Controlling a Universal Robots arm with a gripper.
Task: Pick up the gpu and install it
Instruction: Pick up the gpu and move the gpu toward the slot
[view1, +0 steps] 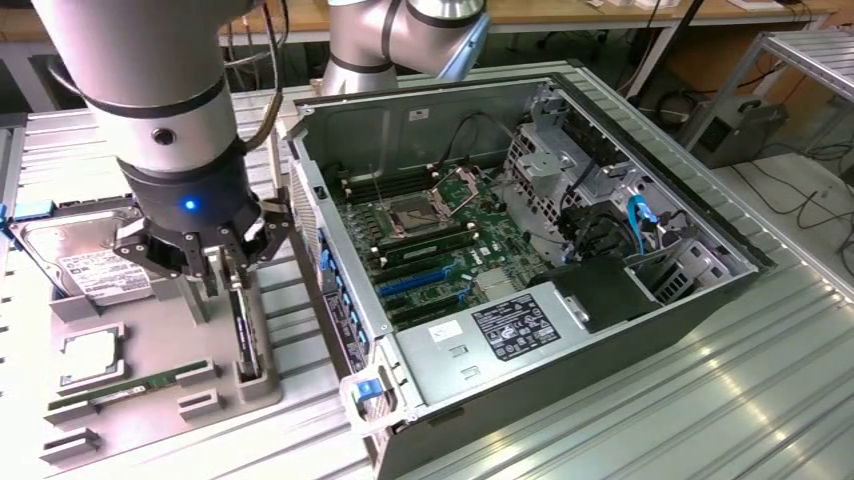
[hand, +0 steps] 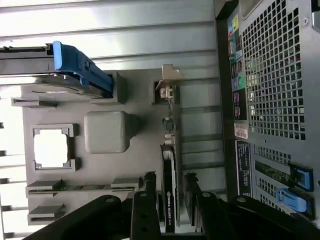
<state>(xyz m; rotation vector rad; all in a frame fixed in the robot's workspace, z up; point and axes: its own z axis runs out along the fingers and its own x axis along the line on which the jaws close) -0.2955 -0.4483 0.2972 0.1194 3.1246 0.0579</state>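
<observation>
black two-finger gripper spread open, straddling thin black flat gpu card, which stands on edge in a slot of grey moulded tray.

Ribbed metal table — wooden bench behind

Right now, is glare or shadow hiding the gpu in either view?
Wrist view: glare whitens the ribbed table and the processor chip, yet the gpu is evenly lit between the fingers of the open gripper. Exterior view: even light; the gpu is dark against the grey tray.
</observation>
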